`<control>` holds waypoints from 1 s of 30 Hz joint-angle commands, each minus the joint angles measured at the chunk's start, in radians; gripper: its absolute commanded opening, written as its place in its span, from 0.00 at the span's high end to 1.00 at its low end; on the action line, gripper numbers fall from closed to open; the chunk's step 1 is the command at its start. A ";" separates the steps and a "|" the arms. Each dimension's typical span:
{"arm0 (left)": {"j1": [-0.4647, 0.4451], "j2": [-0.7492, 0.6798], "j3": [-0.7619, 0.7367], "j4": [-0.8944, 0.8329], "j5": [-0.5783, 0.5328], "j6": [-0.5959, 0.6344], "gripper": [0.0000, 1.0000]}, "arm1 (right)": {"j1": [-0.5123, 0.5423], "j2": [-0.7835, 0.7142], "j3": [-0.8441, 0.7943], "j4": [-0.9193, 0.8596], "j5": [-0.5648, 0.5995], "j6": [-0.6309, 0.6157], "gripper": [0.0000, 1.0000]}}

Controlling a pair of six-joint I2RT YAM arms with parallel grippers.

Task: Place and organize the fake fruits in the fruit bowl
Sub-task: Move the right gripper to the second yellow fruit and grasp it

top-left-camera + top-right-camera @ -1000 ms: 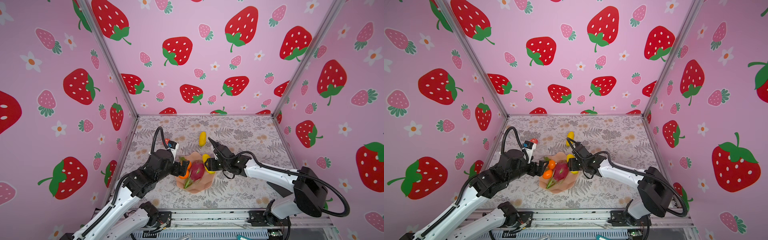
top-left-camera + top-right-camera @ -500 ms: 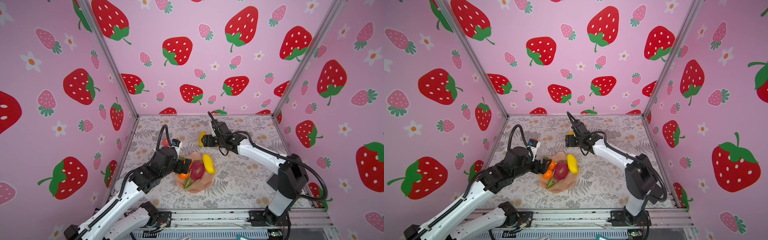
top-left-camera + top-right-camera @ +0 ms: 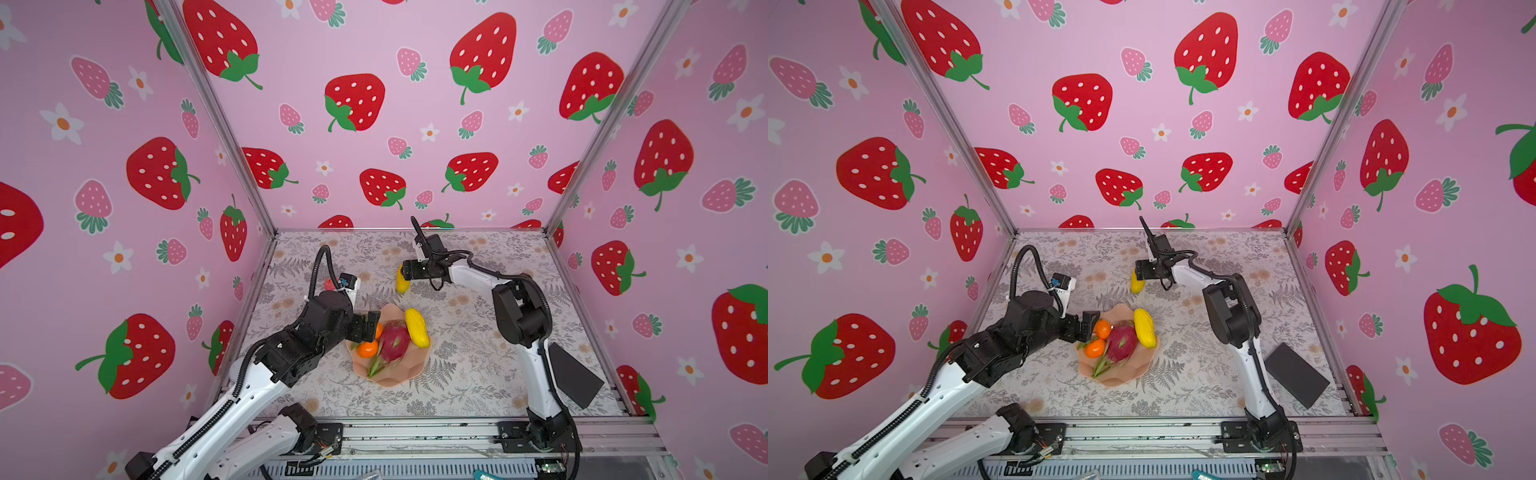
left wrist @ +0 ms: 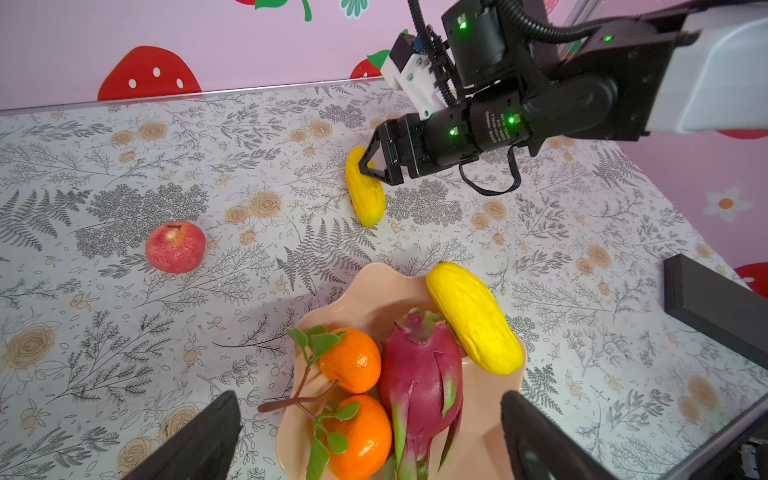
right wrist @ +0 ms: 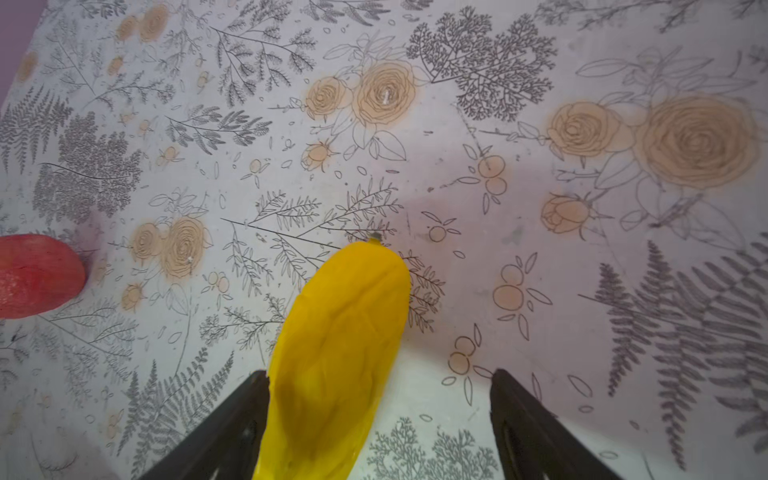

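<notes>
The peach-pink fruit bowl (image 3: 399, 378) (image 3: 1121, 374) (image 4: 374, 299) holds a magenta dragon fruit (image 3: 392, 338) (image 4: 419, 374), two oranges on a leafy twig (image 3: 368, 348) (image 4: 353, 361) and a yellow fruit (image 3: 417, 327) (image 4: 473, 318) leaning on its right rim. My left gripper (image 3: 370, 326) (image 4: 368, 401) hangs open over the oranges at the bowl's left edge. A second yellow fruit (image 3: 401, 282) (image 5: 340, 353) lies on the table behind the bowl. My right gripper (image 3: 405, 272) (image 5: 379, 374) is open around it; the fruit rests against one finger. A red-pink fruit (image 4: 175, 247) (image 5: 37, 276) lies on the table to the left.
A flat black box (image 3: 575, 374) (image 4: 715, 299) lies at the front right of the floral table. Strawberry-papered walls close in the left, back and right sides. A metal rail runs along the front edge.
My right gripper left a yellow fruit in the bowl, swung to the back and opened around the second yellow fruit. The left arm has pulled back slightly.
</notes>
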 commanded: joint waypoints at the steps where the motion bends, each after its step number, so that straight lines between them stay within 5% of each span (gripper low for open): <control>1: 0.002 0.002 -0.013 0.021 -0.037 -0.009 0.01 | 0.007 -0.008 -0.025 0.019 -0.027 -0.023 0.15; 7: 0.002 0.035 -0.009 0.039 -0.038 0.001 0.01 | 0.024 0.015 0.006 -0.001 -0.043 -0.034 0.16; 21: 0.004 -0.030 -0.031 0.021 -0.071 -0.017 0.01 | 0.032 0.123 0.142 -0.118 -0.023 -0.032 0.46; 24: 0.005 -0.058 -0.043 0.008 -0.079 -0.022 0.01 | 0.034 0.081 0.119 -0.078 -0.039 -0.089 0.59; 30: 0.017 -0.091 -0.031 -0.094 -0.105 -0.015 0.01 | 0.044 -0.177 -0.114 0.100 -0.085 -0.264 0.61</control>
